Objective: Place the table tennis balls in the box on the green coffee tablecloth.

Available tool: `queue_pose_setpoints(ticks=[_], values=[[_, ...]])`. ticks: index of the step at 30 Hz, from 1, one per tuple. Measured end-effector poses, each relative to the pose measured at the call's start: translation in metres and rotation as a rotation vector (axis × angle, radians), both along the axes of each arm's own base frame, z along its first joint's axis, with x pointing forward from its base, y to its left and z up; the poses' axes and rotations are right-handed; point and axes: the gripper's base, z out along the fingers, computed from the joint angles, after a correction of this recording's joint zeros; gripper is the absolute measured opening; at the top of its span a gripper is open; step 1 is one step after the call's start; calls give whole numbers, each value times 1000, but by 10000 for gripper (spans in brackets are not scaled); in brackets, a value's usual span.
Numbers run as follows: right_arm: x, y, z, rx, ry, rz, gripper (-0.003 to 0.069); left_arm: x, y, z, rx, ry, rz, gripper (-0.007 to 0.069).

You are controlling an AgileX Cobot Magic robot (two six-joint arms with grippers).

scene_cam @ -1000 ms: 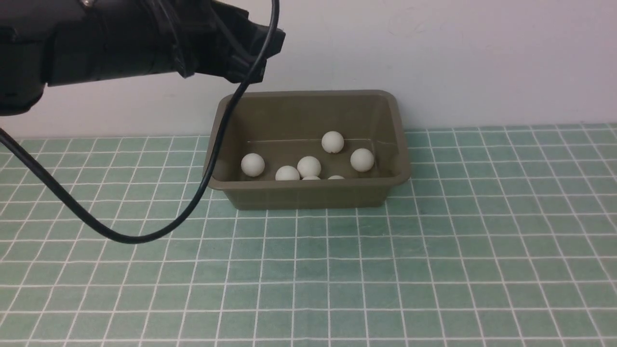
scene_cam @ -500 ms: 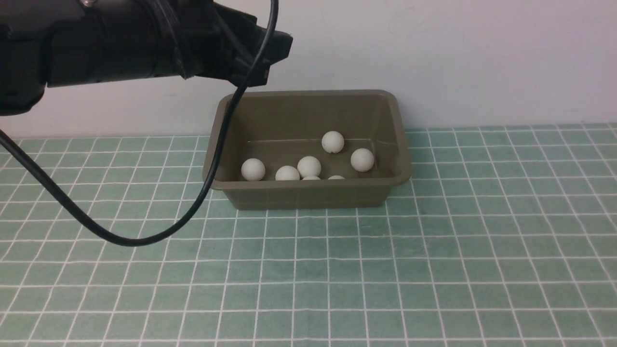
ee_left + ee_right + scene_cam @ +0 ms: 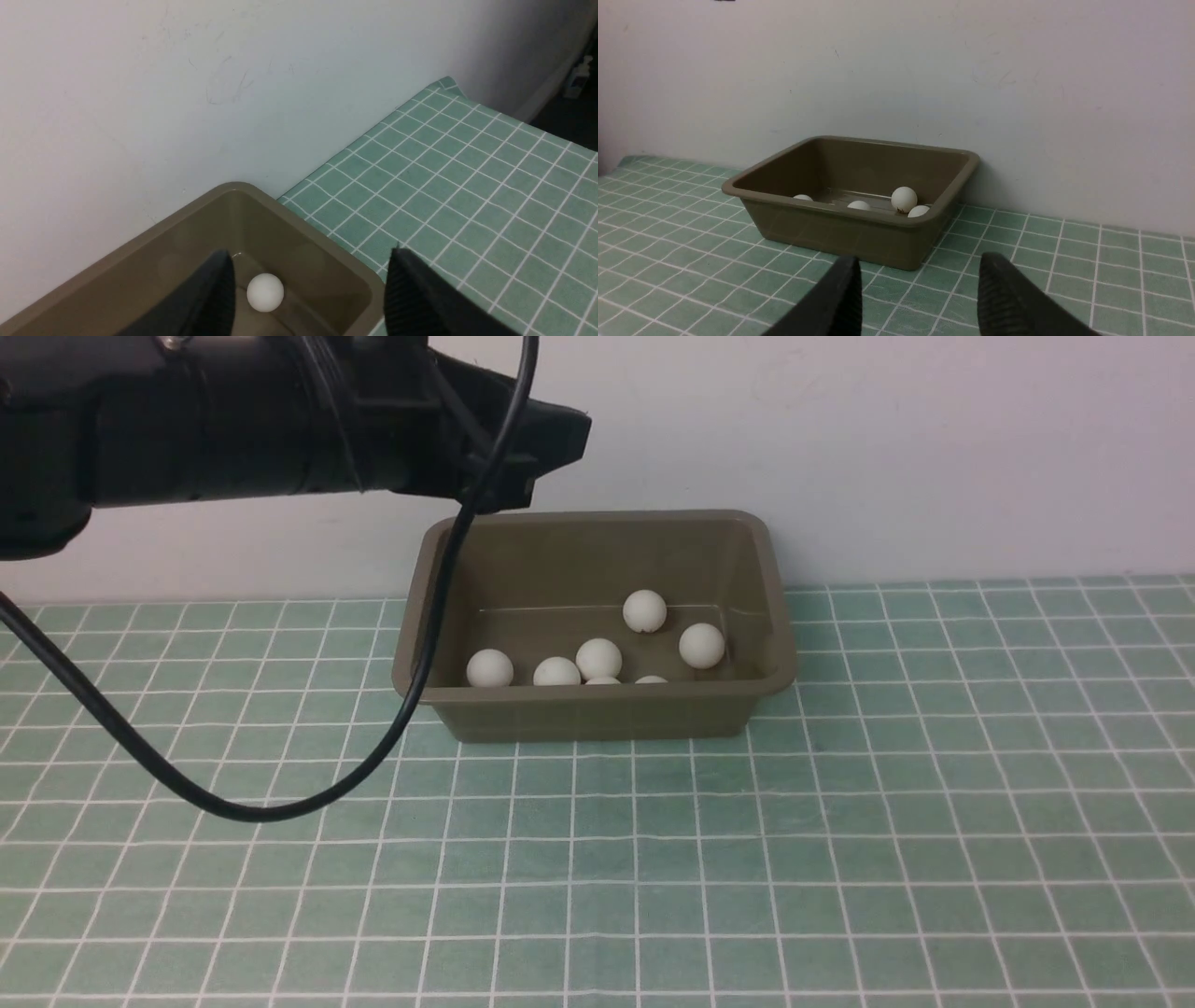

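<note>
Looking from the front, I see the box [image 3: 597, 714] in the upper middle of the frame, resting on the green coffee tablecloth [image 3: 840, 849] with its far side close to the white wall [image 3: 887, 448]. Seven table tennis balls [image 3: 598, 658] lie inside it: five show fully across the floor and two just peek over the near rim. No ball lies on the cloth in this view. The left arm [image 3: 233, 420] reaches in from the upper left of the frame, its tip hanging above the box's far left corner, and a black cable [image 3: 233, 807] droops from it in a loop over the cloth at left. The jaws cannot be made out from here.

From the left wrist camera, the left gripper [image 3: 310, 254] hangs over one corner of the box [image 3: 299, 233], next to the wall [image 3: 187, 93]. Its two dark fingers [image 3: 219, 289] stand apart with nothing between them. One ball [image 3: 265, 292] rests on the box floor below, clear of both fingers.

From the right wrist camera, the right gripper [image 3: 922, 261] hangs well above the tablecloth [image 3: 1064, 261], on the near side of the box [image 3: 840, 228] and apart from it. Its fingers [image 3: 840, 298] are spread with an empty gap. Four balls [image 3: 904, 199] show over the rim.
</note>
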Motion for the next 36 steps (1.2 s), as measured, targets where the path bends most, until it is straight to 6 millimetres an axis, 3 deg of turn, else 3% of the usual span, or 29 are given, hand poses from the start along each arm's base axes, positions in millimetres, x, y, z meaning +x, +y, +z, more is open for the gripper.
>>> queue_pose_setpoints(ticks=[13, 29, 36], values=[[0, -3, -12, -39, 127, -28, 318, 0, -1, 1, -30, 9, 3, 394], [0, -3, -13, -43, 137, -31, 318, -1, -1, 1, -33, 14, -8, 394], [1, -8, -14, -46, 151, -158, 318, -1, -1, 1, -33, 15, -9, 394]])
